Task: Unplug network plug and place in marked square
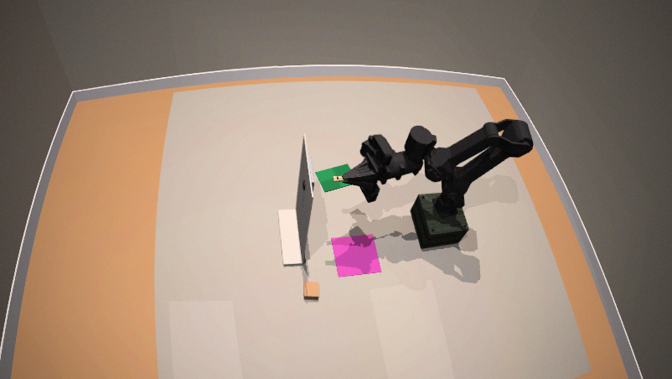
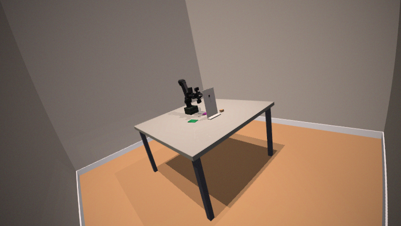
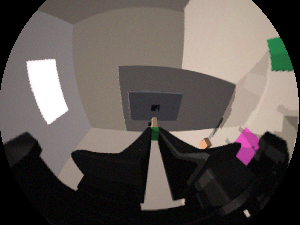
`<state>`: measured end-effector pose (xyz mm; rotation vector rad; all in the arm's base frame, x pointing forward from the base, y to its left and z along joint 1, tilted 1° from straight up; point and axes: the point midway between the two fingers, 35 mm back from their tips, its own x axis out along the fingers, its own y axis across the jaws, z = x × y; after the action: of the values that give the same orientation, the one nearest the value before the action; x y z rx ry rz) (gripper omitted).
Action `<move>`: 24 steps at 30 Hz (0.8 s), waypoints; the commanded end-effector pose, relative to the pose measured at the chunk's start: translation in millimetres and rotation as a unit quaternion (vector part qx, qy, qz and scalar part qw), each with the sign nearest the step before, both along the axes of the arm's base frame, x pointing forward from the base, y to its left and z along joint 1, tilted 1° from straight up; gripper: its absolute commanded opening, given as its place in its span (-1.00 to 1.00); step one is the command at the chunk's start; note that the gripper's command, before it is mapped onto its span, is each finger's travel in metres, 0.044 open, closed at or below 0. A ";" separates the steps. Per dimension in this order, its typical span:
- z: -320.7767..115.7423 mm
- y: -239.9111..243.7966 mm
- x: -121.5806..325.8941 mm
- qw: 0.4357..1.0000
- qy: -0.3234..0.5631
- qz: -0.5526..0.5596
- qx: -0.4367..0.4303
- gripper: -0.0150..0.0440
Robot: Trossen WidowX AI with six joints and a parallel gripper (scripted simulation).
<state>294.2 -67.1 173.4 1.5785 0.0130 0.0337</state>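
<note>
My gripper is shut on the small tan plug, with a green part showing between the fingertips. The plug is out of the socket, with a gap between its front and the upright grey panel. It is held in the air at about socket height. The tab cannot be made out. A magenta square and a green square lie flat on the table.
A small orange block lies past the panel's near end. The panel's white foot extends behind it. The arm's dark base stands on the side of the panel facing the gripper.
</note>
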 end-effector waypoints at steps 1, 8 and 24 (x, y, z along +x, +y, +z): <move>7.9 0.3 -0.3 1.000 -0.002 0.001 0.000 -0.49; 18.4 1.6 -3.4 1.000 -0.001 0.001 0.000 -0.49; 42.1 7.1 -15.2 1.000 0.000 0.002 0.001 -0.49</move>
<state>281.3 -61.5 209.0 1.5802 0.0160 0.0313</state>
